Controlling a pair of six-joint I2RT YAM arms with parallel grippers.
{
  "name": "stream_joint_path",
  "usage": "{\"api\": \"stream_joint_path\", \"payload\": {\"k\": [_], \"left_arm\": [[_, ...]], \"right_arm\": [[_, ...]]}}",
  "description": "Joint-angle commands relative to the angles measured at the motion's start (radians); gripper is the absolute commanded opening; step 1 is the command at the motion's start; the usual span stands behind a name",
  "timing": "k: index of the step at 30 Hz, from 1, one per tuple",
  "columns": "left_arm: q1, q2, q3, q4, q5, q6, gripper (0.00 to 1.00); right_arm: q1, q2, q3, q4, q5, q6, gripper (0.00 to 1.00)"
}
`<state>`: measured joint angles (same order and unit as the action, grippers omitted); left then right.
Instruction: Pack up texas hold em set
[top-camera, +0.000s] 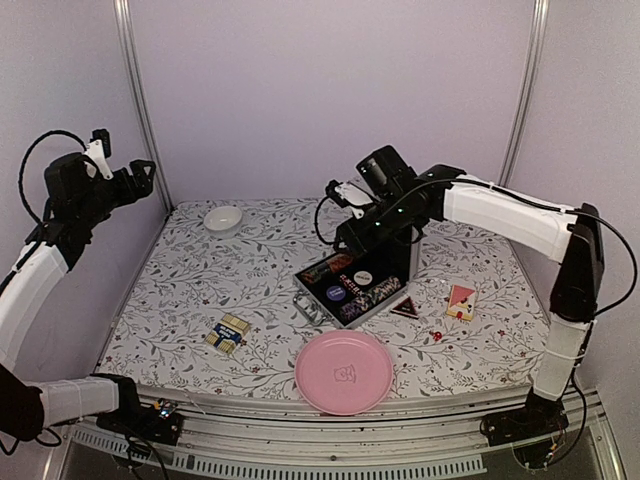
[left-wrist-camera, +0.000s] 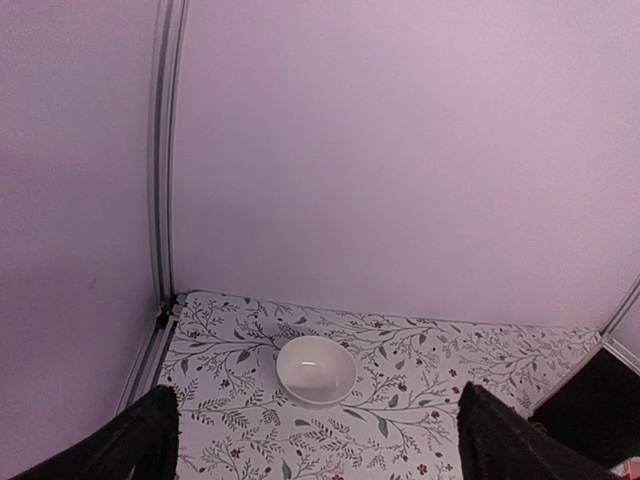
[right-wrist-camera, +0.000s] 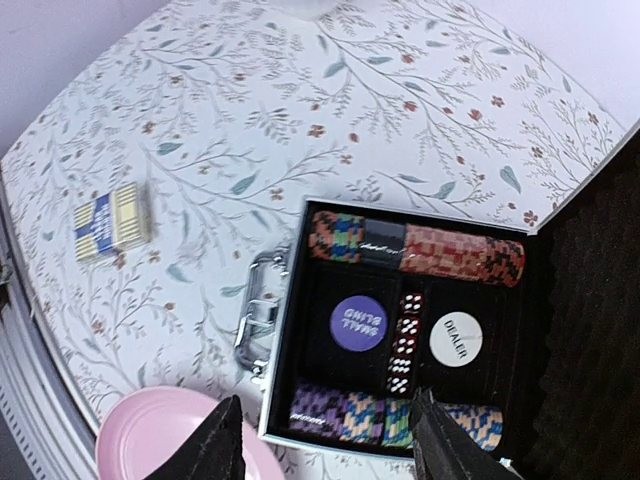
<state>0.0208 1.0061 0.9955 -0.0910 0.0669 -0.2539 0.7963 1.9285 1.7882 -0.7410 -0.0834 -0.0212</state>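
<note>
The silver case (top-camera: 318, 307) of the texas hold em set lies open mid-table, its black-lined lid (top-camera: 402, 262) standing upright behind it. In the right wrist view the case (right-wrist-camera: 284, 330) holds two rows of chips (right-wrist-camera: 430, 252), a purple button (right-wrist-camera: 358, 322), a white dealer button (right-wrist-camera: 456, 339) and a column of red dice (right-wrist-camera: 404, 340). My right gripper (top-camera: 352, 235) hangs just above the case; in its wrist view the gripper (right-wrist-camera: 335, 445) is open and empty. A blue card deck (top-camera: 228, 333) lies front left, a red deck (top-camera: 461, 301) right of the case. High at the far left my left gripper (top-camera: 141, 176) is open.
A pink plate (top-camera: 344, 372) sits at the near edge in front of the case. A white bowl (top-camera: 223, 218) stands at the back left, below my left gripper (left-wrist-camera: 318, 420). A small black triangular piece (top-camera: 405, 308) and a red die (top-camera: 437, 336) lie right of the case.
</note>
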Motion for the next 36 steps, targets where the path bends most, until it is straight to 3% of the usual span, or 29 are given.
{"api": "stream_joint_path", "payload": {"k": [1,7,14,20,36], "left_arm": [[0.004,-0.029,-0.011,0.017,-0.042,0.026,0.97],[0.008,-0.028,-0.014,0.018,-0.053,0.033,0.97],[0.01,-0.013,-0.012,0.017,-0.049,0.028,0.97],[0.01,-0.005,-0.011,0.014,-0.052,0.033,0.97],[0.01,-0.003,-0.008,0.013,-0.044,0.031,0.97]], "right_arm": [[0.077,-0.211,-0.249,0.108,0.01,0.068,0.57],[0.06,-0.463,-0.638,0.125,0.09,0.306,0.63],[-0.036,-0.612,-0.88,0.059,0.137,0.529,0.62],[-0.091,-0.579,-0.944,0.042,0.163,0.51,0.53],[-0.109,-0.386,-0.924,0.045,0.233,0.458,0.37]]}}
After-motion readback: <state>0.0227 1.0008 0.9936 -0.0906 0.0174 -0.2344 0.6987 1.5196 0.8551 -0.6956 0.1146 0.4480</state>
